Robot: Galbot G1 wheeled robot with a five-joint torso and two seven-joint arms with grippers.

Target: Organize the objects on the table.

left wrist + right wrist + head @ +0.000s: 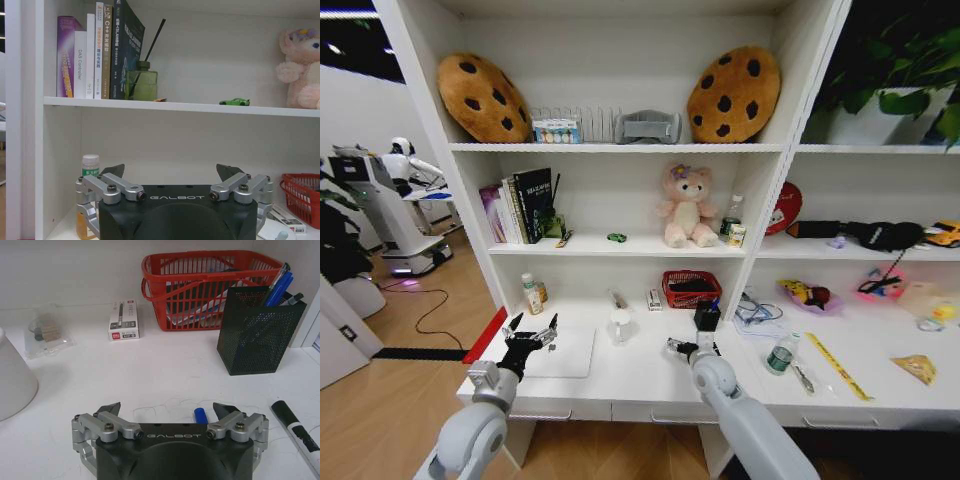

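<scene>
Right gripper [167, 412] hovers with fingers apart over a blue pen [200, 415] on the surface [150, 370], near my pen cup [257, 332]; left gripper [531, 327] gapes above the laptop [563, 353].

Looks like a robot lab staged as a home study. White shelving [620, 150] joined to a desk [650, 385], stocked with books [520, 205], cookie cushions [733, 93], a plush bear [686, 207], a red basket [691, 289] and a mesh pen cup [257, 330]. Beyond the shelving on the left, open wood floor [415, 330] with a loose cable [425, 300] and another white robot [395, 205] standing by.
</scene>
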